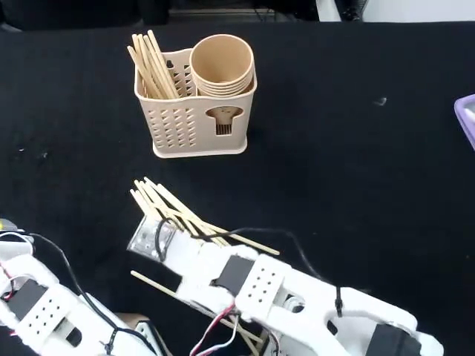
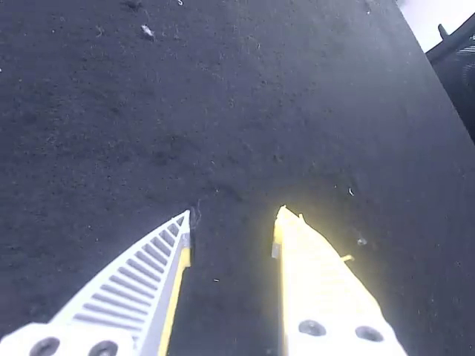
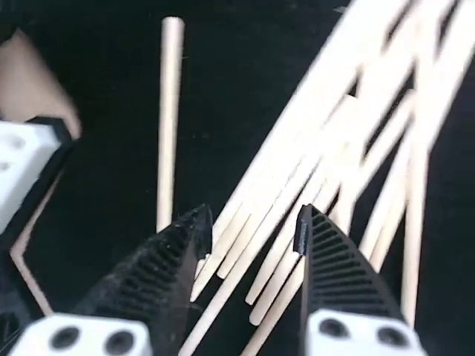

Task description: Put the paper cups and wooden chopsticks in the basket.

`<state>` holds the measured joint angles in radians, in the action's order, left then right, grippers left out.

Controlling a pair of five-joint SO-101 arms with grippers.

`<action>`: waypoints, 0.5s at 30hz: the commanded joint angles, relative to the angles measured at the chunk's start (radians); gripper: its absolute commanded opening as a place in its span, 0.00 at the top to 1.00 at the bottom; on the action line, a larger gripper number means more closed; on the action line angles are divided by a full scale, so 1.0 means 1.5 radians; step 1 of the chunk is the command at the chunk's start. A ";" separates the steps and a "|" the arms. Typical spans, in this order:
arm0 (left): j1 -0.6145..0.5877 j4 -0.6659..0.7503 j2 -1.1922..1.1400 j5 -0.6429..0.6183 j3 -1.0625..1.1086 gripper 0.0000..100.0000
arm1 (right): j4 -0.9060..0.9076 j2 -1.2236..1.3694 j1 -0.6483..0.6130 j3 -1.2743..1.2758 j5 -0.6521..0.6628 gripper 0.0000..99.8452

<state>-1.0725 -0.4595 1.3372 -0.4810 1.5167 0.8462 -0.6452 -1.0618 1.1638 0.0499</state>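
**High view:** fixed camera above the counter [image 1: 356, 170]. It looks down and away over both arms toward the basket [image 1: 197, 104], which stands well beyond the jaws.

**Left wrist view:** camera on the left arm [image 1: 37, 304]. It sights along that arm's parted jaws, close to the bare counter [image 2: 223, 111] ahead of them.

**Right wrist view:** camera on the right arm [image 1: 297, 297]. It sights very closely along that arm's parted jaws at the chopsticks [image 3: 326, 163] lying between and beyond them.

The high and right wrist views share these chopsticks [image 1: 178, 211].
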 commanded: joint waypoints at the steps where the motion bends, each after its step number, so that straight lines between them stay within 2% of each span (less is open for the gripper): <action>1: -0.012 0.014 0.002 -0.007 -0.032 0.81 | -0.012 -0.018 -0.017 -0.022 -0.026 0.82; 5: -0.032 0.015 0.006 -0.042 -0.033 0.81 | -0.018 -0.018 -0.099 -0.012 -0.091 0.82; 9: -0.063 0.015 0.004 -0.084 -0.038 0.81 | -0.086 -0.018 -0.106 0.024 -0.133 0.80; 13: -0.066 0.015 0.006 -0.091 -0.038 0.81 | -0.176 -0.018 -0.128 0.085 -0.134 0.73; 15: -0.066 0.015 0.006 -0.091 -0.038 0.81 | -0.190 -0.018 -0.144 0.097 -0.134 0.73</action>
<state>-1.1630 -0.4595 1.3372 -0.6053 1.5167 0.6160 -0.6452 -1.2459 1.3004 -0.1404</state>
